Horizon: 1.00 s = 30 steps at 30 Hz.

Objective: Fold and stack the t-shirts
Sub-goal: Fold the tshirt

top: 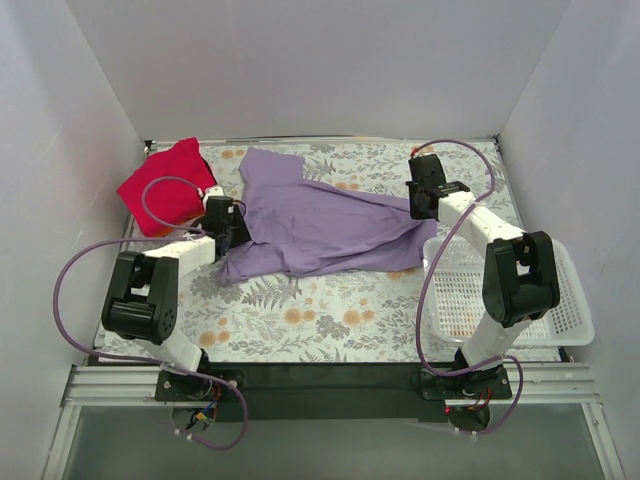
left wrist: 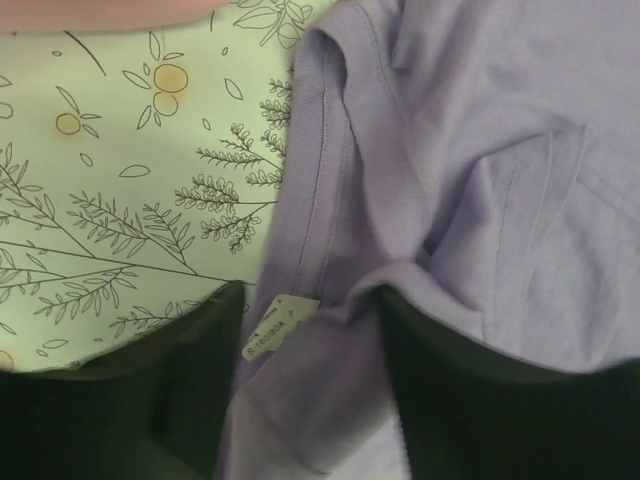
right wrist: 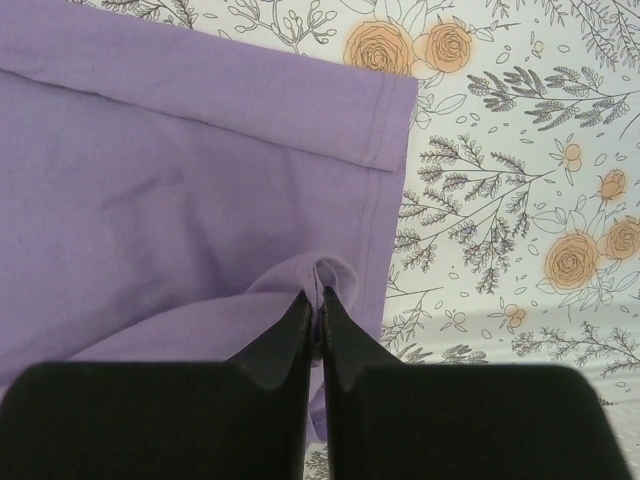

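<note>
Two shirts: lavender t-shirt (top: pixel 320 225) centre; red t-shirt (top: pixel 170 160) far-left corner.
Left jaws: apart, straddling lavender neckline.
Right jaws: pinching its hem.
Neck tag (left wrist: pixel 282 325): unreadable to us.

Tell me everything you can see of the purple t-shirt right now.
The purple t-shirt is plain, soft, pale lavender cloth with stitched hems and a small white label. It lies rumpled and partly spread across the floral table, not yet folded. The right gripper is pinched shut on its right edge; the left gripper stands open astride its left edge.
</note>
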Motion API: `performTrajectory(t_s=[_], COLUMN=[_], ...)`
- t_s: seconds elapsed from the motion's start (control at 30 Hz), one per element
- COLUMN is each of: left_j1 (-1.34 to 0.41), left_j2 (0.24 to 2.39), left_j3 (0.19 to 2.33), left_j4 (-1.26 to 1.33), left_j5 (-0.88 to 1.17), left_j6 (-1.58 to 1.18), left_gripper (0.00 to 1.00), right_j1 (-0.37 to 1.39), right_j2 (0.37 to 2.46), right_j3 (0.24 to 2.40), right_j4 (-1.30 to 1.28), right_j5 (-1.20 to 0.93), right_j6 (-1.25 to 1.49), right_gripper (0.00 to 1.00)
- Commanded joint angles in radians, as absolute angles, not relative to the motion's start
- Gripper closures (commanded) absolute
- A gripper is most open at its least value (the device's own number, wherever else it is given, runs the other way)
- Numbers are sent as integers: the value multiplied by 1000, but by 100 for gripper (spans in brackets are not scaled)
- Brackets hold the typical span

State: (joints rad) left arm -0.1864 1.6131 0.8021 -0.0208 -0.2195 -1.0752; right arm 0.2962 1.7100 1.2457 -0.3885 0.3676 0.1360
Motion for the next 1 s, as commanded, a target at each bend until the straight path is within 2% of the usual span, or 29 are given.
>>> performTrajectory(t_s=[0.0,0.13,0.2,0.63,0.83,0.97], left_j1=[-176,-176,-176,-187,-193,-193], left_j2=[1571,1478,1444,1209,1180,1154], left_j3=[816,779,746,558,541,531], left_j4=[-6,-24,-44,-152,-218,-222], left_j5=[-204,-209,-210,-296,-340,-316], left_j6=[-1081,-1101,-1129,-1262,-1334,-1364], left_gripper=[40,16,12,11,17,25], right_j1=[285,281,282,256,253,253], right_j2=[1687,1689,1687,1723,1713,1710], right_j3=[1253,1256,1255,1290,1295,1299], right_j4=[-370,-371,-371,-373,-371,-371], right_j5=[399,403,403,377,351,339], right_j6=[127,129,127,124,126,123], right_gripper=[99,99,99,99,99,99])
